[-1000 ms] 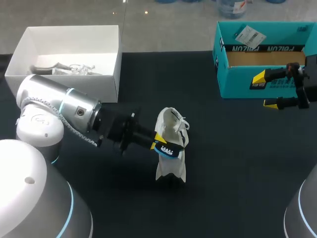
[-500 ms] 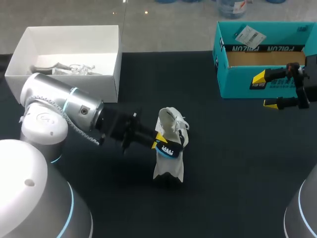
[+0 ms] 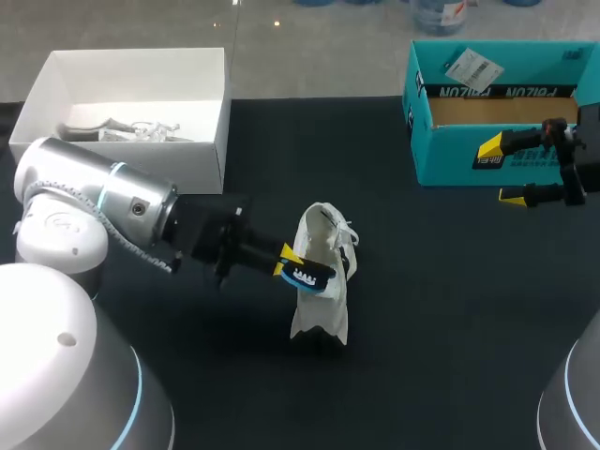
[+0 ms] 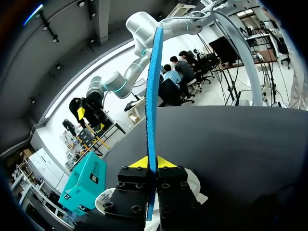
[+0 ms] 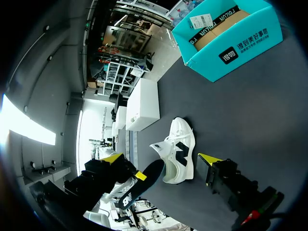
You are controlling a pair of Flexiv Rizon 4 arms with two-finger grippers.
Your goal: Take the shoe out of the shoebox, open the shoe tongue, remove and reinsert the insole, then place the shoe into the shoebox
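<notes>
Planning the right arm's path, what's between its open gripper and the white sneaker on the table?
Nothing: in the head view, only bare black tabletop lies between the right gripper and the white lace-up sneaker.

Even overhead light fills the head view. The dark tabletop soaks it up and stays matte, while the white box at 10 o'clock and the white shoe near the middle read very bright against it. A faint, soft shadow pools at the shoe's base, toward 6 o'clock. The left arm carries a broad, pale sheen on its metal shell, and two small lamp reflections glint on the floor at 12 o'clock.

In the left wrist view the room behind the blue insole shows clearly. The left end effector sits dim, and the tabletop's edge bows. In the right wrist view a blown-out light strip glares beyond the tabletop.
</notes>
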